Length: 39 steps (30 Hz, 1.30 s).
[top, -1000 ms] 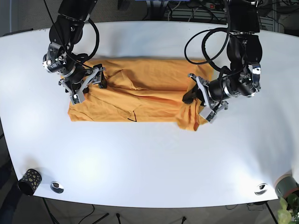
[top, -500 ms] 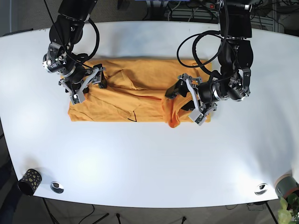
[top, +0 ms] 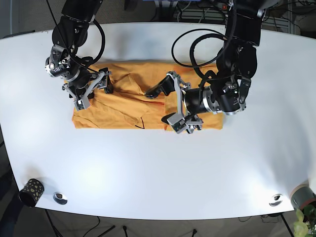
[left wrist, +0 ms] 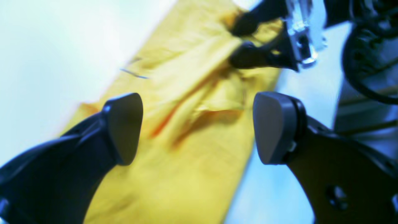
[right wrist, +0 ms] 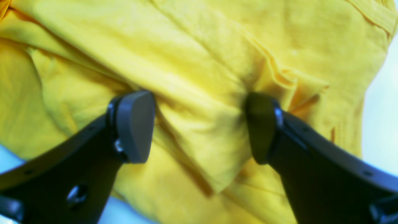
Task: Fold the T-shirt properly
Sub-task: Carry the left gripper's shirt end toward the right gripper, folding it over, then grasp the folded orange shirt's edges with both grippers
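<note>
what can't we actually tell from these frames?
- Base view: the left gripper covers the T-shirt below it, so how the carried flap has landed is hidden.
- Left wrist view: motion blur smears the shirt's creases; the jaws stand open and empty.
- Right wrist view: the right gripper jaws straddle a fabric ridge; contact with the pads can't be judged.
- Base view: small round items near the table corners are too small to identify.

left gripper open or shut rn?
Open. In the left wrist view the left gripper has its pads wide apart with nothing between them, only the T-shirt lying on the table below.
</note>
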Motion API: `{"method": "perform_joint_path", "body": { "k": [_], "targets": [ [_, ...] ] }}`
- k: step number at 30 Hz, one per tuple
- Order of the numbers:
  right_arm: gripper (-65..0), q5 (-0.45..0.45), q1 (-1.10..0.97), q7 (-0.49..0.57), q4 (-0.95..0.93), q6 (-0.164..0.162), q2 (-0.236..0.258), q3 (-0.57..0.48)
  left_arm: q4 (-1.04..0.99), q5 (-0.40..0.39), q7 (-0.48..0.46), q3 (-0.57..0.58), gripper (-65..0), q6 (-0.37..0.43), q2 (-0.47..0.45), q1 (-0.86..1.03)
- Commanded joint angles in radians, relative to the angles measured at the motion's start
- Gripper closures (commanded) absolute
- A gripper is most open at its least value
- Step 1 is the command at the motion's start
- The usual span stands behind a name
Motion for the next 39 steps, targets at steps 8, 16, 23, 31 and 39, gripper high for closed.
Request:
{"method": "perform_joint_path", "body": {
  "k": [8, 16, 23, 31, 39],
  "targets": [
    [-44.4, 0.008, 0.013, 0.0, 0.012, 0.002, 0.007, -0.002, 0.024, -0.006, -0.015, -0.158, -51.7, -0.001, -0.078, -0.004],
    [-44.4, 0.01, 0.013, 0.0, 0.073, 0.002, 0.006, 0.001, -0.004, 0.006, -0.018, -0.235, -51.5, -0.001, -0.148, 0.088],
    [-44.4, 0.01, 0.019, -0.036, 0.194, 0.002, 0.006, 0.006, -0.099, 0.049, -0.018, -0.28, -33.9, -0.001, -0.146, 0.126],
    [-44.5, 0.135, 0.159, -0.174, 0.16, 0.002, 0.032, 0.224, -0.208, 0.052, -0.121, -0.278, -24.0, -0.001, -0.149, 0.131],
    [-44.5, 0.399, 0.228, -0.226, -0.163, 0.002, 0.189, 0.348, -0.265, 0.052, -0.191, -0.277, -4.4, -0.001, -0.149, 0.125]
  ]
}}
